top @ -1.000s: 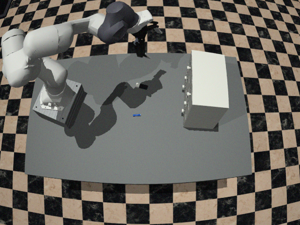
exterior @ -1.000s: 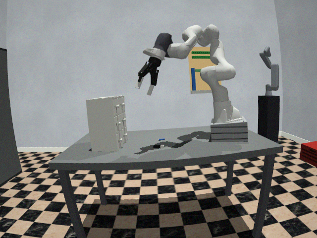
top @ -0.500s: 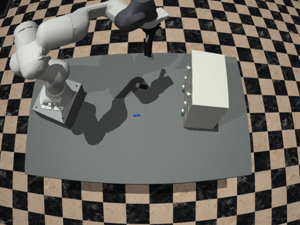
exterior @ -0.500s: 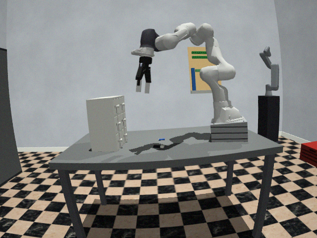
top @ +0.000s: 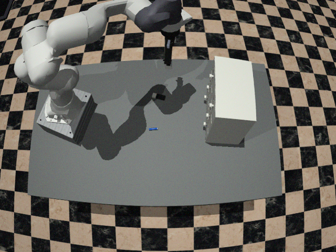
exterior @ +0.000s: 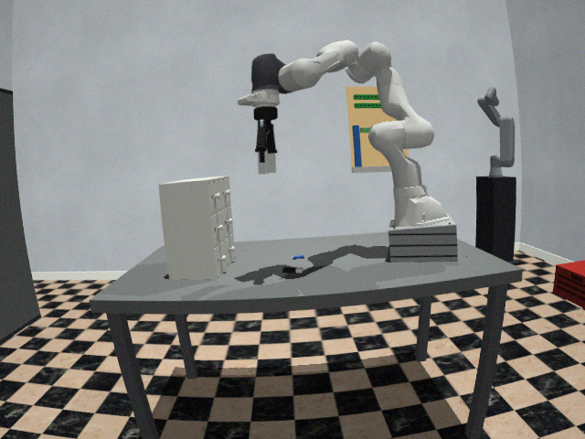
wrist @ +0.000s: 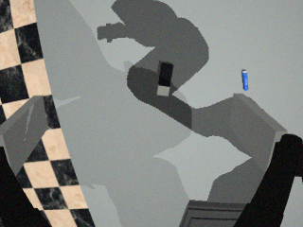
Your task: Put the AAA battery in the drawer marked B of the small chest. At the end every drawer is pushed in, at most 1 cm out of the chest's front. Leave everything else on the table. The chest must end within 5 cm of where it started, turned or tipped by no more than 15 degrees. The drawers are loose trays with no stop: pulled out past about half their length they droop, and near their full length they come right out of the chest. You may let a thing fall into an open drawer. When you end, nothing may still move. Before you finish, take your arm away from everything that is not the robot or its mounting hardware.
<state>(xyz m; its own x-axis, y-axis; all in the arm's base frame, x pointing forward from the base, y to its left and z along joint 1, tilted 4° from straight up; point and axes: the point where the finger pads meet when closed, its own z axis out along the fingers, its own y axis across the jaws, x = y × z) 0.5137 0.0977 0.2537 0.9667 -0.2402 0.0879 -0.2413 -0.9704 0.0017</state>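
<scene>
1 grey table (top: 163, 173) carries everything. The white arm (exterior: 401, 118) rises from its stepped base (top: 81, 127) at one end. The small white chest (top: 234, 89) stands at the other end, all drawers pushed in. The gripper (exterior: 267, 163) hangs high above the table, pointing straight down, fingers spread wide with nothing between them. A small black-and-grey block (top: 158, 96) lies in the arm's shadow. The blue AAA battery (top: 153, 128) lies flat near mid-table, apart from the block.
</scene>
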